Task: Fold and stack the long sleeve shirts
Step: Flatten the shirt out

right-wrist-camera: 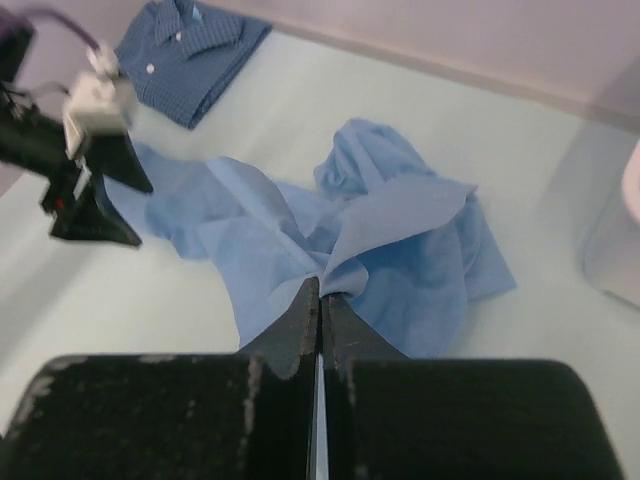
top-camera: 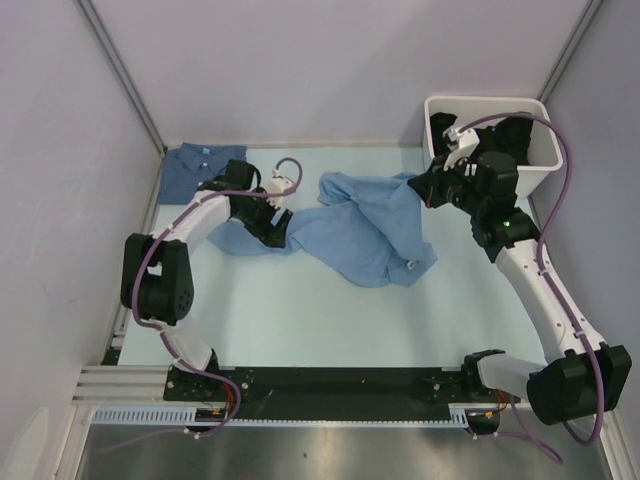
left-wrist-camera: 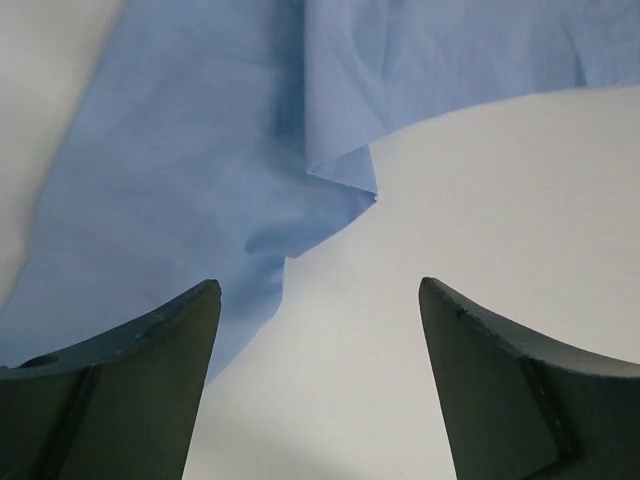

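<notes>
Seen from above, the light blue shirt [top-camera: 360, 225] lies crumpled in the middle of the table [top-camera: 300, 320]. The dark blue shirt [top-camera: 200, 165] sits folded in the far left corner, and a white bin [top-camera: 545, 160] stands far right.

In the left wrist view, the left gripper [left-wrist-camera: 320, 330] is spread wide over the light shirt's edge.

In the right wrist view, the right gripper [right-wrist-camera: 320, 300] is pinched on a fold of that shirt.

**Pale table, white bin in the far corner**

A pale mint tabletop [top-camera: 300, 330] fills the enclosure, with plain lavender panels [top-camera: 330, 70] behind it and at both sides. A white rectangular bin [top-camera: 546, 150] stands in the far right corner, holding something dark [top-camera: 522, 138]. A silver slotted rail [top-camera: 105, 385] lies at the near left edge, and brushed metal [top-camera: 350, 455] shows below.
</notes>
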You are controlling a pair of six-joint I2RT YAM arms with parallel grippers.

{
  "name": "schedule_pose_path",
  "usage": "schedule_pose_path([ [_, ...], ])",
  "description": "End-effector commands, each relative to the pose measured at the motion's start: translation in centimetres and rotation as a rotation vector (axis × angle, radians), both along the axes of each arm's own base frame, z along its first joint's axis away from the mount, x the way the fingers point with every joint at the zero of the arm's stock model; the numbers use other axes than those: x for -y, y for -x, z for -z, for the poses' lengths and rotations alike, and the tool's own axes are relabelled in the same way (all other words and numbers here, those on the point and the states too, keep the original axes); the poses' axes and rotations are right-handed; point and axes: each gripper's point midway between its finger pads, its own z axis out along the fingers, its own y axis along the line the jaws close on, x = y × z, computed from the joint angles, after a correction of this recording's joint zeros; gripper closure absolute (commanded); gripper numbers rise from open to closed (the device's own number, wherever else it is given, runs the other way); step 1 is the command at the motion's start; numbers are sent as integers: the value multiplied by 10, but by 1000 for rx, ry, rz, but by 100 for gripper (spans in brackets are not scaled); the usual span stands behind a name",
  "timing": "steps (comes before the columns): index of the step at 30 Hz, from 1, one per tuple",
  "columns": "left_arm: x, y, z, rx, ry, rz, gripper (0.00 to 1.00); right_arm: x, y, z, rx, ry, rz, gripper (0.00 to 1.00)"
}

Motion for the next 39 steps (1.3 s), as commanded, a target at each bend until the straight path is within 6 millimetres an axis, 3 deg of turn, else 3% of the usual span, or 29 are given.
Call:
schedule_pose_path([
  [1, -3, 2, 30, 69, -124, 86, 15, 10, -20, -77, 198, -52, 72, 100],
  [6, -26, 14, 65, 67, -248, 96, 23, 20, -25, -107, 282, -44, 123, 100],
  [8, -35, 22, 72, 75, -290, 111, 36, 20, -26, -116, 312, -41, 124, 100],
  [9, -38, 24, 72, 83, -300, 114, 44, 21, -27, -120, 321, -43, 132, 100],
  [10, -40, 26, 71, 93, -307, 117, 64, 21, -27, -126, 338, -48, 130, 100],
  [11, -44, 34, 75, 82, -320, 131, 76, 21, -28, -128, 345, -49, 130, 100],
  [13, -47, 44, 65, 100, -321, 148, 100, 20, -29, -137, 367, -63, 130, 100],
  [15, -49, 65, 57, 107, -300, 208, 100, 21, -28, -151, 397, -71, 133, 100],
  [18, -45, 114, 53, 53, -236, 352, 100, 26, -24, -177, 458, -74, 153, 100],
  [19, -46, 133, 42, 48, -223, 414, 100, 28, -22, -184, 481, -61, 159, 100],
  [22, -36, 144, 23, 63, -156, 445, 100, 32, -13, -197, 512, -59, 171, 100],
  [24, -21, 119, 0, 115, -97, 373, 80, 34, -8, -195, 501, -61, 175, 100],
  [25, -11, 96, -12, 182, -63, 341, 64, 33, -7, -190, 481, -61, 172, 100],
  [26, 0, 71, -25, 199, -20, 279, 57, 33, -5, -188, 472, -68, 170, 100],
  [27, 9, 54, -35, 227, 16, 256, 45, 33, -2, -185, 466, -69, 166, 100],
  [28, 23, 33, -45, 276, 70, 252, 28, 32, -1, -183, 456, -69, 164, 100],
  [29, 36, 6, -53, 282, 101, 220, 20, 33, 1, -182, 450, -69, 167, 100],
  [31, 51, -36, -62, 315, 144, 158, 16, 34, 5, -183, 445, -59, 162, 100],
  [32, 61, -62, -87, 384, 175, 156, 14, 34, 7, -184, 447, -52, 159, 100],
  [33, 69, -84, -71, 378, 186, 150, 9, 34, 9, -185, 452, -43, 154, 100],
  [35, 82, -113, -82, 438, 235, 152, 8, 34, 17, -190, 456, -44, 144, 100],
  [37, 94, -140, -68, 462, 264, 140, 6, 34, 24, -192, 469, -14, 129, 100],
  [38, 102, -153, -79, 501, 283, 150, 6, 35, 27, -196, 475, -10, 128, 100],
  [39, 109, -161, -58, 469, 292, 156, 6, 34, 31, -197, 482, 4, 116, 100],
])
